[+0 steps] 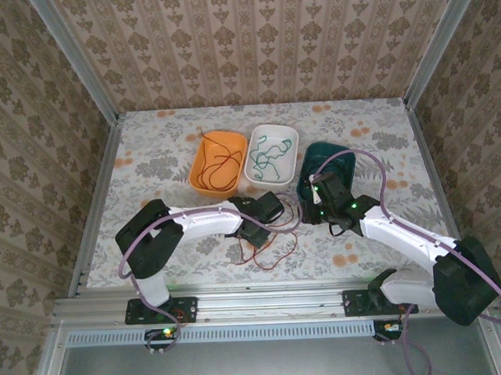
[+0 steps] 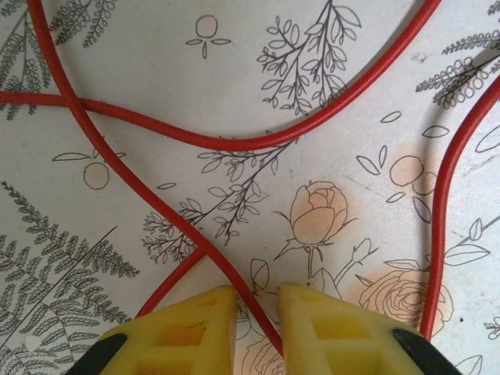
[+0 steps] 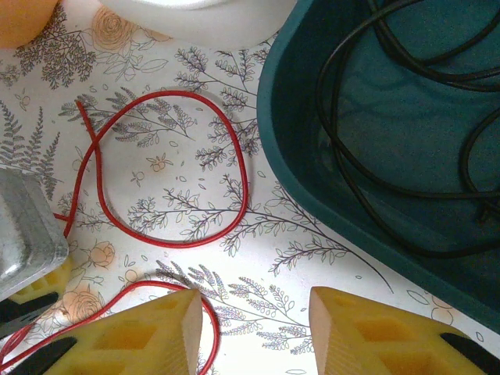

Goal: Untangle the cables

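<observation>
A loose red cable (image 1: 273,251) loops over the floral table near the front, between the arms. My left gripper (image 1: 264,220) is low over it. In the left wrist view the gripper (image 2: 258,293) is open by a narrow gap, and one red strand (image 2: 234,143) runs slanted between its yellow fingers without being pinched. My right gripper (image 3: 256,301) is partly open over bare table, with a red loop (image 3: 242,172) curving past its left finger. A black cable (image 3: 344,156) lies coiled inside the teal bin (image 3: 289,156).
Three bins stand in a row behind the grippers: an orange one (image 1: 232,137) holding more red cable, a white one (image 1: 294,137) holding green cable, and the teal one (image 1: 311,152). The left gripper's grey body (image 3: 27,226) is close beside the right gripper. Walls enclose the table.
</observation>
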